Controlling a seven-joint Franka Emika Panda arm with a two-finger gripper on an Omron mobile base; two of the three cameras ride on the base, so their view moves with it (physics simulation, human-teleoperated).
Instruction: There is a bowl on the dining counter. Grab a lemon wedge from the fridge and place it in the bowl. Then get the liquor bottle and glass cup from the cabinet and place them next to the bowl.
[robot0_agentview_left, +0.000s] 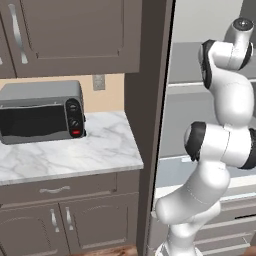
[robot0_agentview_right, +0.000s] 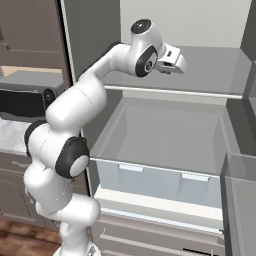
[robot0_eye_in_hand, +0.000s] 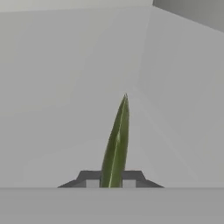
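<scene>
So the gripper (robot0_eye_in_hand: 111, 183) has its two fingertips pressed in on a thin green-yellow sliver, which I'd say is the lemon wedge (robot0_eye_in_hand: 116, 144) seen edge-on, sticking up from between the tips. Around it is just pale fridge (robot0_agentview_right: 200, 75) interior, a back wall and a side wall meeting in a corner just past the wedge. Seems like the wedge is grabbed and the job now is backing out: I'd pull straight back along the shelf level, keep the squeeze steady, and not clip the shelf (robot0_agentview_right: 175, 92) edge just below the hand. Arm's reaching high, elbow bent, wrist angled down into the upper compartment.
</scene>
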